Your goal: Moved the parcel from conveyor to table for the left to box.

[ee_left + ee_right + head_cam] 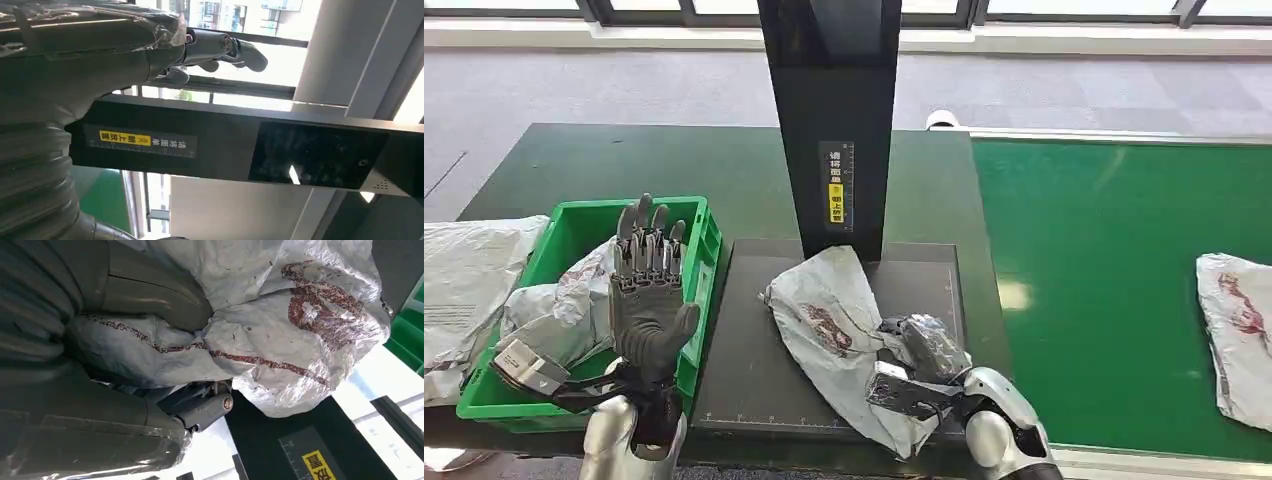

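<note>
Spanning the right side, green conveyor [1114,290] carries another parcel [1236,335]; dark table [674,165] holds green box [706,240]. Right hand [921,352], fingers grasping the grey parcel [829,315] on the black pad [744,350]. Left hand [649,285] raised, fingers released, spread.

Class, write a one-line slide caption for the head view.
Right hand grips a grey parcel on the black platform; left hand is raised open over the green bin.

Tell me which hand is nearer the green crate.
Left. The left hand is raised, fingers apart, over the green crate; the right hand grips the parcel on the black platform beside it.
</note>
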You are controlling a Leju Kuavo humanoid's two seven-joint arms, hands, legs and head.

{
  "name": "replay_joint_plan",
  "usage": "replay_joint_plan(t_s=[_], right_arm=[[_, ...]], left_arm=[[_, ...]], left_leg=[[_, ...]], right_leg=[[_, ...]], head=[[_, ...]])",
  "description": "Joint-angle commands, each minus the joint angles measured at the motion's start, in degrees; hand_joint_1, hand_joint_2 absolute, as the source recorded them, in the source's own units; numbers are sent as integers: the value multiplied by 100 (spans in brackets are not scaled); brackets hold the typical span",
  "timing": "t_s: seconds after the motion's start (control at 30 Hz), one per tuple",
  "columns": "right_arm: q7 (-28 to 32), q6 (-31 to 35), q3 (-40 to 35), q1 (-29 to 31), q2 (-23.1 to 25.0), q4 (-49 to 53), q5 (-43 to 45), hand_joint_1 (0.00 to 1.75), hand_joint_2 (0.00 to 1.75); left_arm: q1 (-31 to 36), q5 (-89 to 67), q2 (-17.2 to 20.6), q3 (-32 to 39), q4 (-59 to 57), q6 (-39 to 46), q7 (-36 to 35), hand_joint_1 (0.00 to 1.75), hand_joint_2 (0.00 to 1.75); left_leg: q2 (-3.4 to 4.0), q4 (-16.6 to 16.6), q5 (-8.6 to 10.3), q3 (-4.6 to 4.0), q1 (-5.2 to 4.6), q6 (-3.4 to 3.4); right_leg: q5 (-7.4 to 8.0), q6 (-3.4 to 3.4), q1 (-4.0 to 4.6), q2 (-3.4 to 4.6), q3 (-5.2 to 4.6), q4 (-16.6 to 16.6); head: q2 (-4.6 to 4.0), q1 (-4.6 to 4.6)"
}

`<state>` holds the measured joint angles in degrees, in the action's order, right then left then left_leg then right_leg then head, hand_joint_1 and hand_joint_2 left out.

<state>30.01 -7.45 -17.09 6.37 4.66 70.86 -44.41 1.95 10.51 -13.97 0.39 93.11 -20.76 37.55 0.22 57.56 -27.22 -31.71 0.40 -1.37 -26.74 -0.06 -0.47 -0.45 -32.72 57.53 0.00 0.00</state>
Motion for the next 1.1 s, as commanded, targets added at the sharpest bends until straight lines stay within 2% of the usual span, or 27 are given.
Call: replay_joint_plan(t_s=[0.03,0.07,0.1,0.67,0.7,0.73,0.77,0.97,1.0,1.1], right_arm=[[-597,490,7,526,-26,-833,-198,0,175],[-616,655,92,560,-3,-864,-222,0,175],[-756,1107,281,547,79,-799,-296,0,175],[-786,1085,295,548,81,-701,-295,0,175],[-953,1656,593,479,194,-576,-255,0,175],[-1019,1766,690,468,194,-508,-273,0,175],[-939,2237,925,408,270,-352,-182,0,175],[-871,2368,1060,313,226,-139,-73,0,175],[-549,3063,1308,211,367,47,216,0,175],[-526,3119,1356,80,319,351,328,0,175]], left_arm=[[-75,-46,45,186,51,129,-2,0,175],[-119,-42,34,214,126,120,-29,0,175],[-159,-56,9,246,177,161,-53,0,175],[-216,-55,1,249,250,150,-62,0,175],[-225,-74,-15,254,241,198,-87,0,175],[-239,-163,-32,254,254,307,-119,0,175],[-213,-323,-11,179,264,398,-116,0,175],[-143,-467,-8,53,202,575,-156,0,175],[-54,-1435,27,-148,107,1270,-296,0,175],[73,-1672,26,-351,-80,1563,-321,0,175]], left_leg=[[16,-10,4,6,0,5],[20,-5,1,5,0,3],[24,-11,5,7,-1,5],[6,-8,6,3,-1,4],[4,-6,4,3,-1,3],[5,-10,7,4,-1,4],[2,-4,4,1,-1,3],[-5,-4,4,2,-1,4],[-7,-6,7,0,0,6],[-26,-3,10,-3,-1,3]], right_leg=[[11,1,0,21,0,-11],[9,1,1,23,0,-7],[14,1,0,29,0,-13],[9,1,-1,11,0,-8],[6,1,0,8,1,-6],[9,1,-1,10,1,-10],[5,1,-1,5,0,-5],[5,2,-1,0,2,-8],[7,3,0,0,1,-10],[1,0,-1,-23,-1,-5]], head=[[0,0],[0,0],[0,0],[0,0],[0,0],[0,0],[0,0],[0,0],[0,0],[0,0]])
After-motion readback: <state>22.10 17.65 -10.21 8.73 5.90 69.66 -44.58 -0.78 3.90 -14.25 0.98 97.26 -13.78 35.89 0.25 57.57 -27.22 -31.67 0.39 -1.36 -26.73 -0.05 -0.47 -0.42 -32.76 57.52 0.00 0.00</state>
